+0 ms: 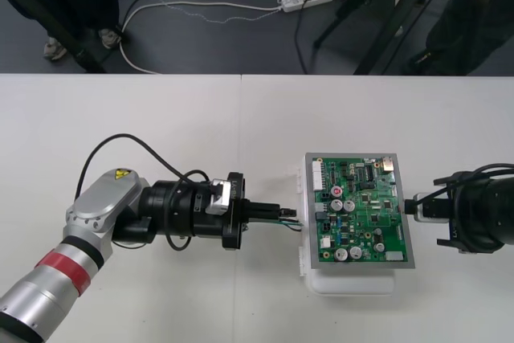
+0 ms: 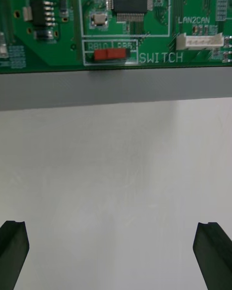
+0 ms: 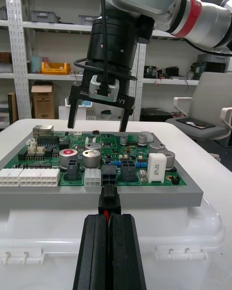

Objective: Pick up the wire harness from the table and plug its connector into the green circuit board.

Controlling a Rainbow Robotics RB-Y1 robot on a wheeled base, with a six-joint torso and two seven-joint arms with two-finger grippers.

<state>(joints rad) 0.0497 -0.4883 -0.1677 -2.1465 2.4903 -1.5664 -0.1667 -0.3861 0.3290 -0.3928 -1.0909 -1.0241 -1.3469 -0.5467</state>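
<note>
Left hand (image 1: 278, 215) with its black fingers pressed together on the wire harness (image 1: 291, 220), clamped just behind the small black plug (image 3: 109, 204), which projected beyond the fingertips with a trace of red wire between them. The plug stood against the grey frame at the edge of the green circuit board (image 1: 377, 214) nearest that hand, in line with a black header (image 3: 108, 173) on the board but not visibly seated in it. The board rested on a white base (image 1: 353, 283) on the counter (image 1: 161, 118). Right hand (image 1: 411, 207) hovered at the opposite edge of the board, its fingers wide apart and holding nothing. By judgement, the harness was light and its thin wires limp, so only the rigid plug body offered a dependable hold; a grip close behind the plug would keep it from swinging, while the wires and the header's contacts would likely tolerate little sideways force
</note>
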